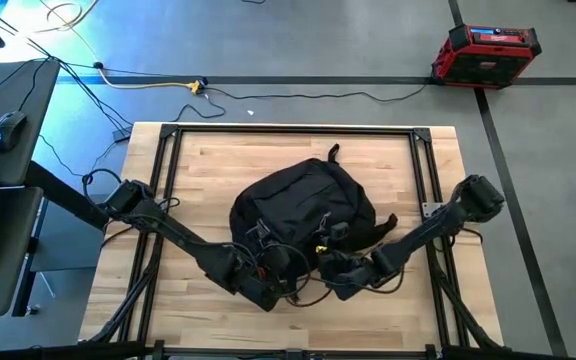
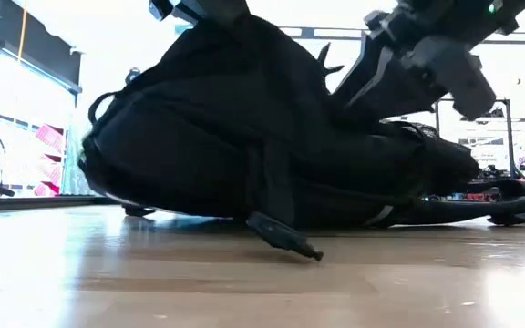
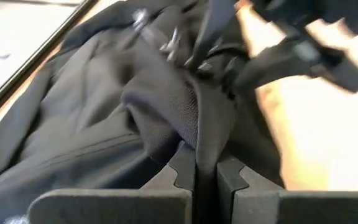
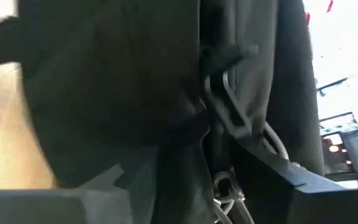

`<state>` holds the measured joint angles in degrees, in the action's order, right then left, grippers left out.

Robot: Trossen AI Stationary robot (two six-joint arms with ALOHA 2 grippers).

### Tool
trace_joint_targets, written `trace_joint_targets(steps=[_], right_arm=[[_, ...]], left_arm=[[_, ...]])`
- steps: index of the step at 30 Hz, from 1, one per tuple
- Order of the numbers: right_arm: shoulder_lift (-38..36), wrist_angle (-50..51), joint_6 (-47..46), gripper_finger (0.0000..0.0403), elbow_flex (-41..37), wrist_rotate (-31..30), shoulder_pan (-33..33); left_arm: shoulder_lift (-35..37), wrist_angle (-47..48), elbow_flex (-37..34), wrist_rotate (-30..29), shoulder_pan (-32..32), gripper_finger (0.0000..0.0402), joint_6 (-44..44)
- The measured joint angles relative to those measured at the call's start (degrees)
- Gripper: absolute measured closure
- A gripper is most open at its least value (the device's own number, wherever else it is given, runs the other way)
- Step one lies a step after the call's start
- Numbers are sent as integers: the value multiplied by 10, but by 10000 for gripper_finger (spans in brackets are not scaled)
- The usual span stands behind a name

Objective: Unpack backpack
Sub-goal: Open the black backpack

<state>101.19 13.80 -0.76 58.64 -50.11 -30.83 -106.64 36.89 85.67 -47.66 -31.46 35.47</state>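
Note:
The black backpack (image 1: 303,205) lies on its side in the middle of the wooden table, bulging upward in the low view (image 2: 244,137). One strap end (image 2: 285,237) trails onto the table in front of it. Both grippers are at its near edge. My left gripper (image 1: 268,288) comes in from the table's left and is shut on a ridge of its fabric (image 3: 206,165). My right gripper (image 1: 333,270) comes in from the table's right, and bunched fabric and grey zipper pulls (image 4: 229,106) fill the gap between its fingers (image 4: 216,180). My left gripper pinches a raised fold of the backpack's black fabric (image 3: 205,140) between its two fingers, slanting down from the table's near left. The fold stands up from the fingers while the rest of the backpack lies on the table. My right gripper has a thick bunch of the backpack's fabric (image 4: 185,155) between its fingers, beside the zipper pulls, slanting down from the near right. The fabric hides the fingertips, so which part it has cannot be told.
A black metal frame (image 1: 168,140) runs around the tabletop. Bare wood (image 1: 268,150) shows beyond the backpack and along the near edge. On the floor are a red toolbox (image 1: 485,52) and cables (image 1: 158,85). A desk with a mouse (image 1: 8,128) stands to the left.

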Motion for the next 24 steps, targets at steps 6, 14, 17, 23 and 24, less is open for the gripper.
trace_joint_targets(steps=[6, 14, 17, 23, 24], right_arm=[[6, 17, 0, 383, 8, -2, 1], [-50, 90, -21, 400, 4, -65, -12], [-61, 104, -51, 401, 4, -70, -14], [-59, 96, -66, 402, 4, -62, -14], [-59, 95, -67, 402, 4, -58, -14]], left_arm=[[4, -7, 20, 78, -24, 385, -83], [9, 17, 39, 164, -95, 299, -144], [9, 16, 38, 120, -113, 268, -161], [2, -48, 34, 31, -116, 220, -192], [2, -74, 27, 34, -110, 213, -199]])
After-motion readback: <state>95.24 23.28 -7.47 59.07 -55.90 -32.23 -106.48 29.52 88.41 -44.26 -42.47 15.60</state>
